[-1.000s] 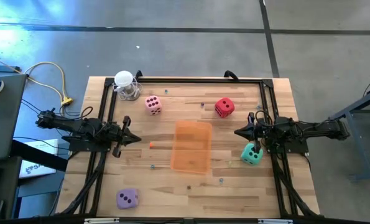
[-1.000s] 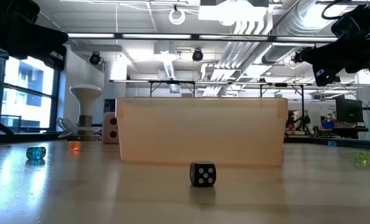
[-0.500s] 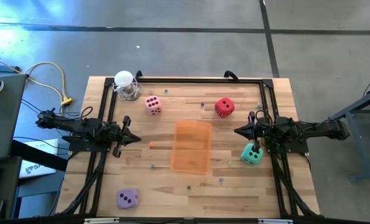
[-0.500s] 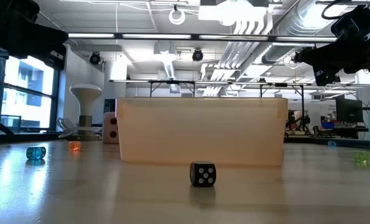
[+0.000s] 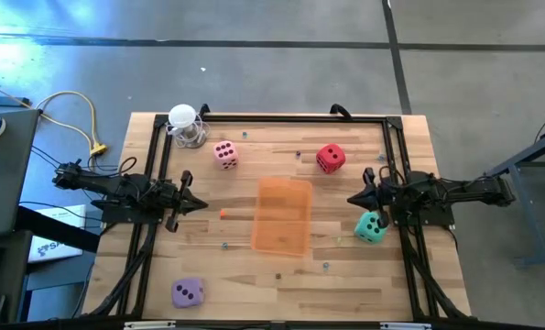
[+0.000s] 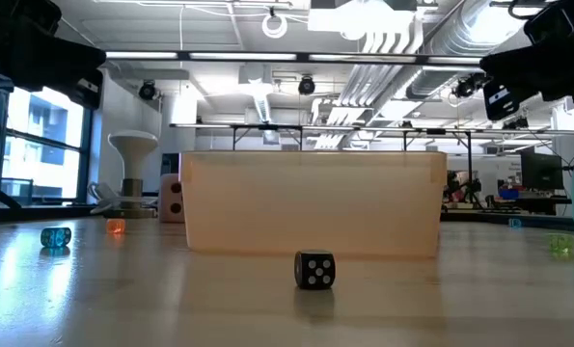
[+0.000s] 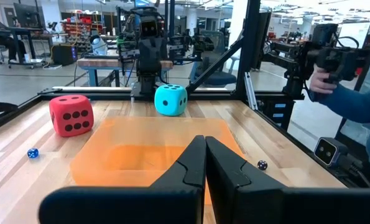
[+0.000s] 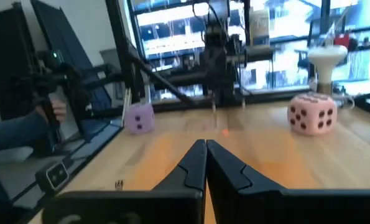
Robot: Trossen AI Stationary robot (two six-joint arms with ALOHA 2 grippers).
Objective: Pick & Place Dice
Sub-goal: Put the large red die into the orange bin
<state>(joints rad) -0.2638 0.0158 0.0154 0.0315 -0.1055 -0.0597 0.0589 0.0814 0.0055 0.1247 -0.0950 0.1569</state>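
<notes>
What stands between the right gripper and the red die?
Nothing visible. The right gripper, shut, hangs beside the teal-green soft cube; the red soft cube with dark pips sits on bare wooden table beyond it, clear of the translucent orange tray.

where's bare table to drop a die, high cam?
Free: the front strip between the purple die and the teal die, below the orange tray. Also between the pink die and the red die. Crowded: beside the right gripper.

Bright, even overhead light fills the scene, with a blue-white glare patch on the floor (image 5: 20, 55) at the upper left of the high view. In the low view the ceiling strip lights (image 6: 267, 55) blow out and reflect softly off the counter (image 6: 171, 299). The right wrist view is hazy, its bright windows (image 8: 172, 25) washed out.
</notes>
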